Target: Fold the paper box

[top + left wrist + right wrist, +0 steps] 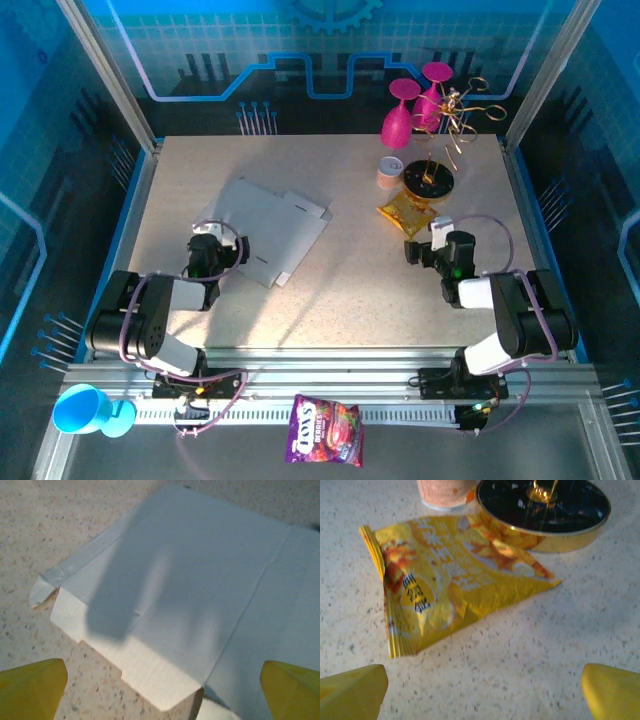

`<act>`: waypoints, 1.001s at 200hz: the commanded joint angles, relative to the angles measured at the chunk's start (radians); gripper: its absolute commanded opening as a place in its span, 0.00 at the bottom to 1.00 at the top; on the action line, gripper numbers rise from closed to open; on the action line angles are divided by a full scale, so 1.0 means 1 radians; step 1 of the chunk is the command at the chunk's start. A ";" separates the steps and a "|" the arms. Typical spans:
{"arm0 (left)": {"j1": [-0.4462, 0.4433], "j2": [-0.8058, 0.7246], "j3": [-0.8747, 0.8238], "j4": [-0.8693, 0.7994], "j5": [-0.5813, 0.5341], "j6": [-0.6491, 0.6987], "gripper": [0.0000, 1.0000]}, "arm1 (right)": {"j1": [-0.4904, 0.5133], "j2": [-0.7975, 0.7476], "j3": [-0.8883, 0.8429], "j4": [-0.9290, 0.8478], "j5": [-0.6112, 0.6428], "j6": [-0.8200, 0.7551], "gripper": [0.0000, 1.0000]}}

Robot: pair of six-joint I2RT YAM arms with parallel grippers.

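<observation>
The paper box [268,226] lies flat and unfolded on the table, left of centre, a pale grey sheet with small flaps. In the left wrist view the paper box [190,580] spreads ahead, one flap near the lower middle. My left gripper [208,243] rests at the sheet's near left edge, and in its own view the left gripper [163,692] stands open, yellow fingertips [32,687] wide apart with a flap's corner and bare table between them. My right gripper [441,240] sits on the right side; here the right gripper [482,695] is open over bare table.
A golden-yellow snack packet [445,575] lies just ahead of the right gripper, by a black-and-gold round stand [431,180] and a small cup [390,171]. Pink goblets [412,108] stand at the back right. A purple candy bag [325,431] and blue cup [85,410] sit below the table's near rail.
</observation>
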 commanded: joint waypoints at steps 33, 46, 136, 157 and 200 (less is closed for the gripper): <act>0.015 0.035 0.047 0.171 -0.021 0.041 0.99 | 0.020 0.031 0.046 0.158 0.013 -0.025 1.00; 0.015 0.035 0.047 0.170 -0.021 0.041 0.99 | 0.020 0.031 0.047 0.158 0.013 -0.025 1.00; 0.015 0.036 0.048 0.170 -0.020 0.041 0.99 | 0.020 0.031 0.045 0.157 0.011 -0.026 1.00; 0.015 0.035 0.046 0.172 -0.020 0.041 0.99 | 0.020 0.028 0.022 0.195 -0.007 -0.033 1.00; 0.014 0.036 0.048 0.170 -0.017 0.045 0.99 | 0.020 0.028 -0.013 0.266 -0.006 -0.029 1.00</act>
